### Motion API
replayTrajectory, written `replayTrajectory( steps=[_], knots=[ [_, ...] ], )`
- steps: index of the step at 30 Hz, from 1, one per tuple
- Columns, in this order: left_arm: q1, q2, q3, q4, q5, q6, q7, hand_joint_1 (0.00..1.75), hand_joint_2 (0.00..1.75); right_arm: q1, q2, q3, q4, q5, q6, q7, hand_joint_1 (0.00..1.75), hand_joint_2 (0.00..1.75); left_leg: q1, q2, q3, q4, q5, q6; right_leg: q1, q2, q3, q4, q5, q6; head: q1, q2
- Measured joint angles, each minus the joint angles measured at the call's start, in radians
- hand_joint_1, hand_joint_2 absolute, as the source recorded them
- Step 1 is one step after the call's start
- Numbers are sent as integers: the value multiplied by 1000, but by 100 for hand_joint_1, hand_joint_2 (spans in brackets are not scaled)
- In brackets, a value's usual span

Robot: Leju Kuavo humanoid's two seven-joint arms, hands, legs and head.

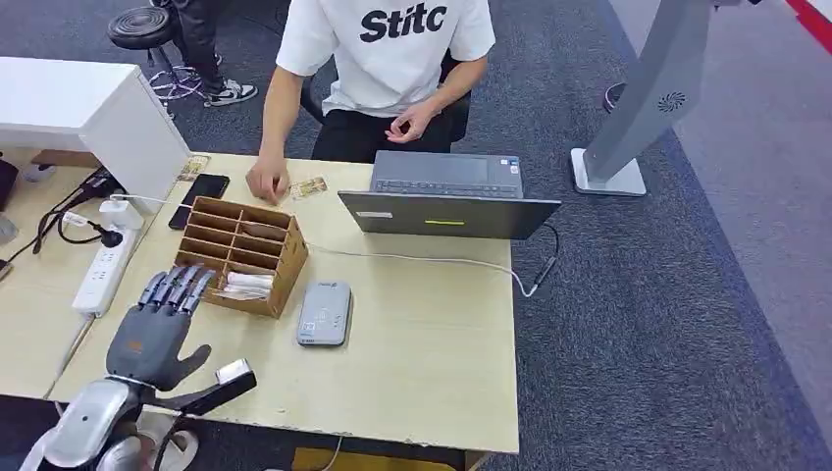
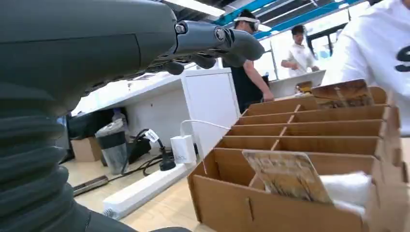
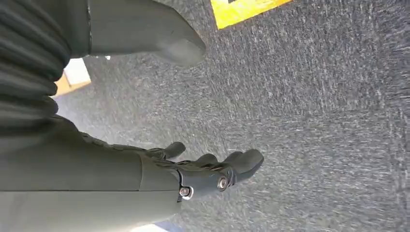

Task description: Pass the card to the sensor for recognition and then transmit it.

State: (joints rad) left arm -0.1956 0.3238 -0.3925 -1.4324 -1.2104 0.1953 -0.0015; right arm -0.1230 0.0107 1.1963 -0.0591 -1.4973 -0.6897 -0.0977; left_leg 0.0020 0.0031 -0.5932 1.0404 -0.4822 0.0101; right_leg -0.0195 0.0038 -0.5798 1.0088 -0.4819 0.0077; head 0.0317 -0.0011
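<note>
Readable text: "Stitc" on person's white shirt [image 1: 392, 49]. Your left hand [image 1: 157, 329]: fingers spread, empty, reaching to cardboard organizer [image 1: 240, 253]. Card [image 2: 285, 175] upright in nearest slot. Grey sensor [image 1: 325, 312] beside organizer. Your right hand [image 3: 203, 171]: loosely apart, empty, over carpet.

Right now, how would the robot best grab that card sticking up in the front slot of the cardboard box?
Probably by the card's top edge, coming from above: it stands tilted above the organizer's wall, lower part inside. The left hand is nearest.
</note>
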Motion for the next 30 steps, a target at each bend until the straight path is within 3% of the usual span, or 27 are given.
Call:
replayTrajectory(
  steps=[12,20,30],
  knots=[
    [-97,-80,21,126,-48,5,0,0,175,-2,0,36,0,7,0,14,0,175,0,0,0,0,0,0,0,0,0,0,0,0,0,0],
    [-255,-132,42,306,41,-16,-56,0,175,-9,-3,72,-1,18,0,13,0,175,0,0,0,0,1,1,0,0,0,0,1,0,0,0],
    [-361,-164,47,455,62,-19,-85,0,175,-12,-9,99,-3,29,0,14,0,175,0,0,0,0,1,1,0,1,0,0,1,0,0,0]
  ],
)
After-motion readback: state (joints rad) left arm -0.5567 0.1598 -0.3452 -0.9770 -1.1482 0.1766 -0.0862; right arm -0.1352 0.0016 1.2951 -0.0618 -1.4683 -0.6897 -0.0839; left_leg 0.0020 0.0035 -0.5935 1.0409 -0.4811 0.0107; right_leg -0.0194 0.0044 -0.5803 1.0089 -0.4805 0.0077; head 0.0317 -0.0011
